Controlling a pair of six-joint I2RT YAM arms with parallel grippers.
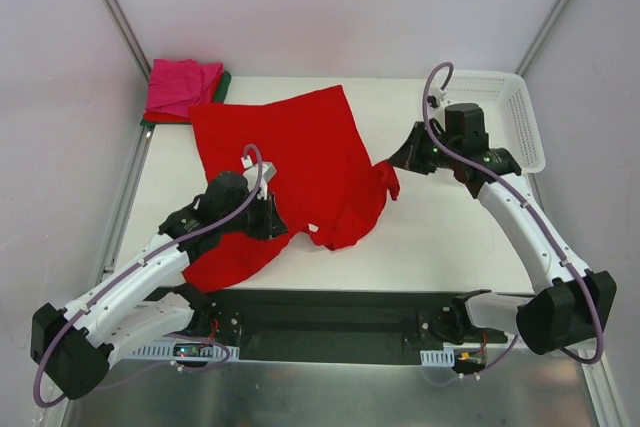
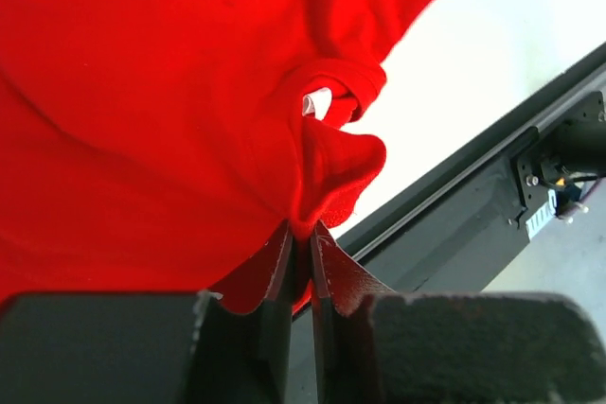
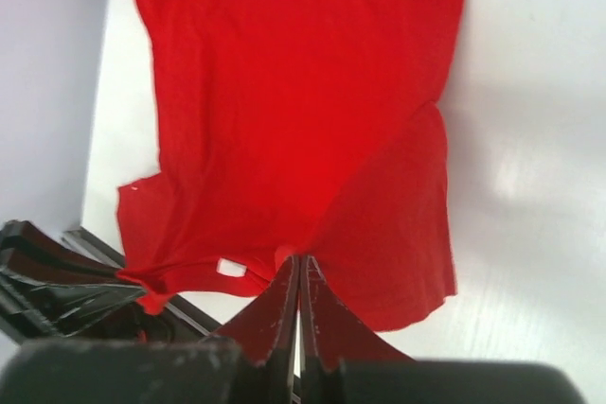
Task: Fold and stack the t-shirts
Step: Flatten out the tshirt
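Observation:
A large bright red t-shirt (image 1: 290,157) lies rumpled across the middle of the white table (image 1: 450,237), its neck label (image 1: 313,228) toward the near edge. My left gripper (image 1: 272,219) sits at the shirt's near-left part. In the left wrist view its jaws (image 2: 301,230) stand nearly together, pinching a fold of the red cloth (image 2: 142,92) beside the collar. My right gripper (image 1: 398,163) is at the shirt's right edge, holding up a bunched sleeve (image 1: 387,182). In the right wrist view it (image 3: 301,260) is shut on the red cloth (image 3: 303,92). Folded t-shirts, magenta pink (image 1: 183,85) over red and dark green (image 1: 224,87), are stacked at the back left.
A white plastic lattice basket (image 1: 522,117) stands at the back right, just behind the right arm. A black rail (image 1: 330,312) runs along the table's near edge between the arm bases. Pale walls close in the left, back and right sides.

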